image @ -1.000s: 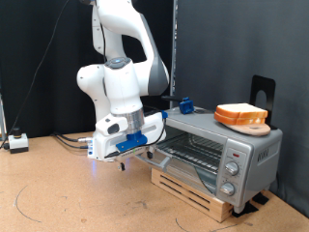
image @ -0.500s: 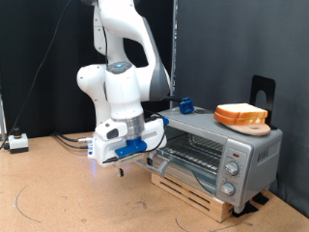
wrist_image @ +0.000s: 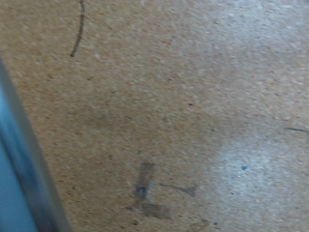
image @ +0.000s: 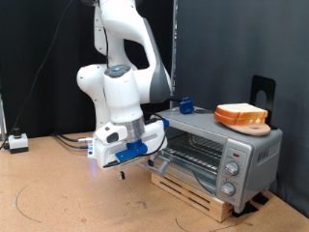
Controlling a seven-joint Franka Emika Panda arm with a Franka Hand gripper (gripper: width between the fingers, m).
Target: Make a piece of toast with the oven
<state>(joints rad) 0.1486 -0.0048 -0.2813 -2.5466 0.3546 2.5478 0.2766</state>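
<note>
Across the middle of the exterior view, a white robot arm bends down so that its gripper (image: 122, 164), with blue parts on the hand, hangs low over the brown fibreboard table (image: 58, 198), just left of the boxy silver-grey toaster oven (image: 214, 155) with its door down. At right, two stacked pale bread slices with golden crust (image: 240, 113) lie on a round wooden board (image: 253, 126) on the oven's top. The fingers are spread wide open; the blurred wrist view shows only speckled table surface.
</note>
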